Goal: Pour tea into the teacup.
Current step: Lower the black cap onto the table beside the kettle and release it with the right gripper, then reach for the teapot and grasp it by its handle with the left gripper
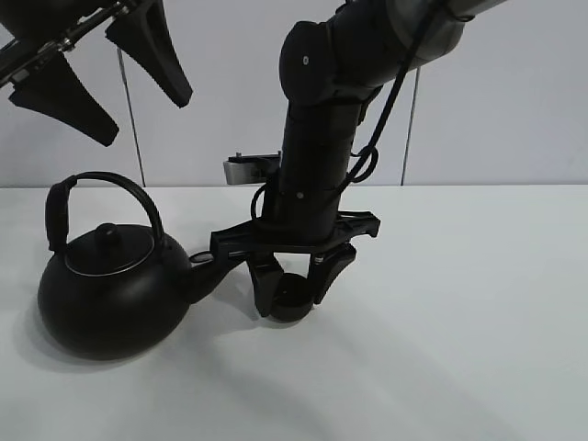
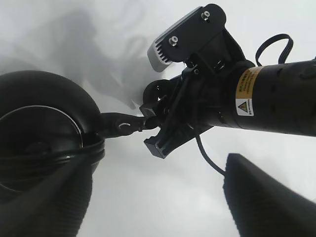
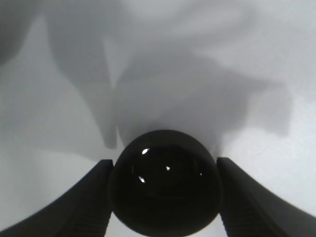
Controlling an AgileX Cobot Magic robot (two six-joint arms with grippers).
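Right now my right gripper (image 1: 296, 292) is closed around the cup (image 1: 290, 305), one finger on each side of it. In the right wrist view both fingers (image 3: 94, 200) press against the cup's (image 3: 165, 185) round wall, with no gap that I can see. The cup stands upright with its mouth facing straight up at my wrist camera. It is round and has no handle, so it has no long axis and points no way but up. A few bright glints show inside its dark bowl, and I cannot tell whether it holds any liquid. It sits low on the white table (image 1: 459, 322), near the middle. Its base is touching the surface.

The kettle (image 1: 110, 294) stands on the table to the left of the cup, lid on and handle arched up over it. Its spout (image 1: 207, 266) points right, toward the cup. The tip is just beside my right gripper's near finger and a little higher than the cup's rim. From my left wrist the spout (image 2: 118, 123) reaches toward the right gripper (image 2: 163, 126).

My left gripper (image 1: 145, 115) hangs high above the kettle, spread wide and holding nothing.
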